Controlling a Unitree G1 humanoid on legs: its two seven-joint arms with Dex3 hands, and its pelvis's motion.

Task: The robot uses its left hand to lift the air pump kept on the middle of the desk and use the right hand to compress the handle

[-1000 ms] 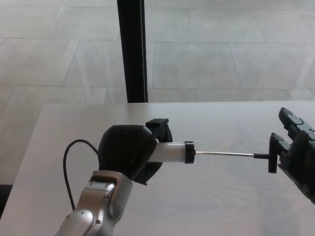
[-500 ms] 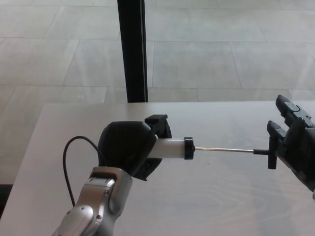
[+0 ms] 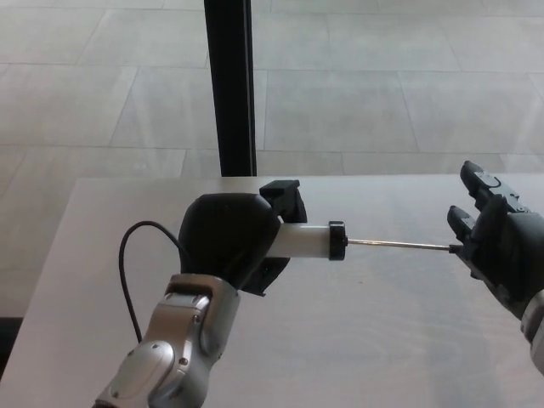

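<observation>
I have the air pump (image 3: 297,240) up off the desk (image 3: 357,340), gripped in my left hand (image 3: 228,248), whose fingers are wrapped around the pump's near end so that only the white barrel and its black collar stick out to the right. The black cable of my left hand loops down beside my left forearm.

What matters now is the line of the pump: its long axis runs nearly level across the view, left to right, with the thin metal rod (image 3: 399,246) drawn out toward my right hand (image 3: 497,251). The rod's far end meets that hand at its inner edge, and the handle itself is hidden behind the black fingers there. I cannot tell whether the right hand has actually closed on it or is only pressed against it.

I judge the compression has to go straight along the rod, right hand pushing leftward toward the barrel, while the left holds the body steady.
</observation>
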